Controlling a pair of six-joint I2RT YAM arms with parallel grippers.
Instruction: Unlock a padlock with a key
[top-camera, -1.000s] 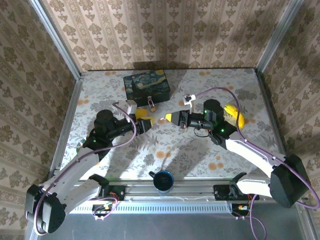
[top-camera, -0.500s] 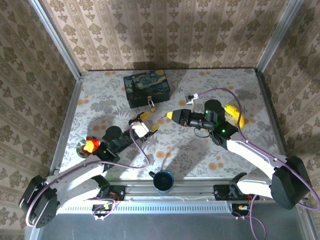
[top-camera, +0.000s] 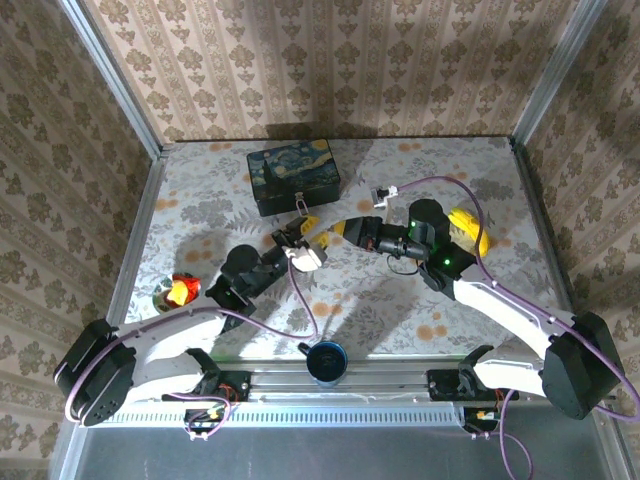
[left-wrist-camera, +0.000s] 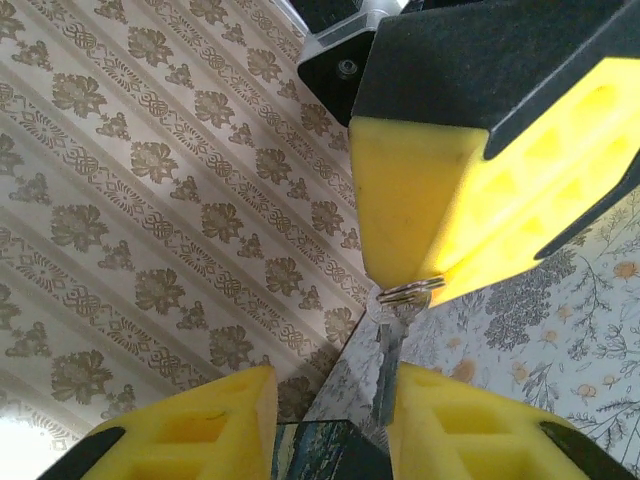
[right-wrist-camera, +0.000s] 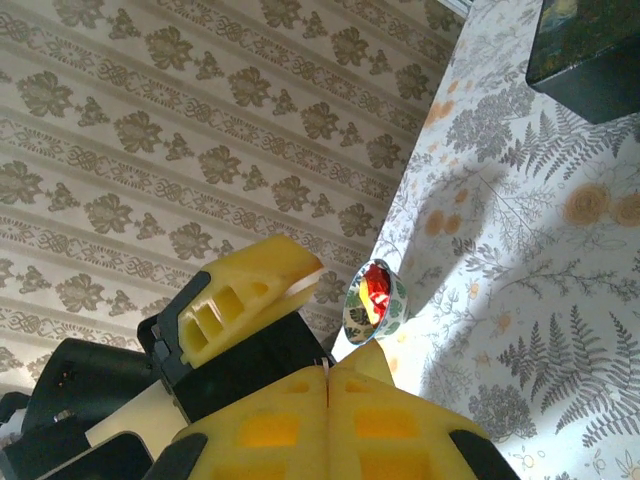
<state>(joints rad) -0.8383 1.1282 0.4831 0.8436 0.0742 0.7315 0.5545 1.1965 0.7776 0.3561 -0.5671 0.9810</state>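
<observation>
Padlock: you find it at the front face of the dark blue box, near both grippers.
Key: hangs by its ring from the right gripper.
Right gripper: fingers pinched together on the key's ring.
Left gripper: fingers spread, gripping nothing, with the key beside one finger.

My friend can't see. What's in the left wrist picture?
A small silver key hangs from the shut yellow right end effector, its tip down between the open left end effector's yellow fingers. Behind are patterned wallpaper and a flowery table.
</observation>
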